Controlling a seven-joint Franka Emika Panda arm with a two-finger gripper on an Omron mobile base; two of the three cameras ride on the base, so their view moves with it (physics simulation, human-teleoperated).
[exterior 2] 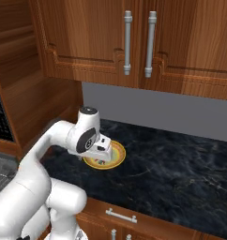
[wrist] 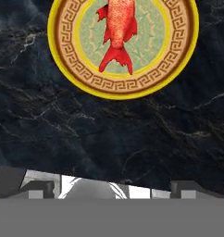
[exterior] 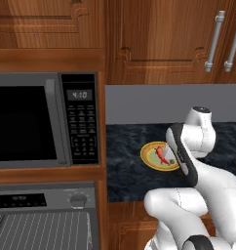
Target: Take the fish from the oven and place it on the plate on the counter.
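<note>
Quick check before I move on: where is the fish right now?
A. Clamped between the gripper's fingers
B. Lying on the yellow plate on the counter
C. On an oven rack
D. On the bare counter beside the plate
B: the hand view shows the fish lying inside the plate on the counter, with nothing between the open gripper's fingers.

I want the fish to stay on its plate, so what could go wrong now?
1. The fish already lies on the plate, and the open jaws hang just above it. Pulling away low or sideways might bump the plate and shove it across the counter.
2. The oven below the microwave looks open, so the arm could knock its door if it swings back that way.
</note>
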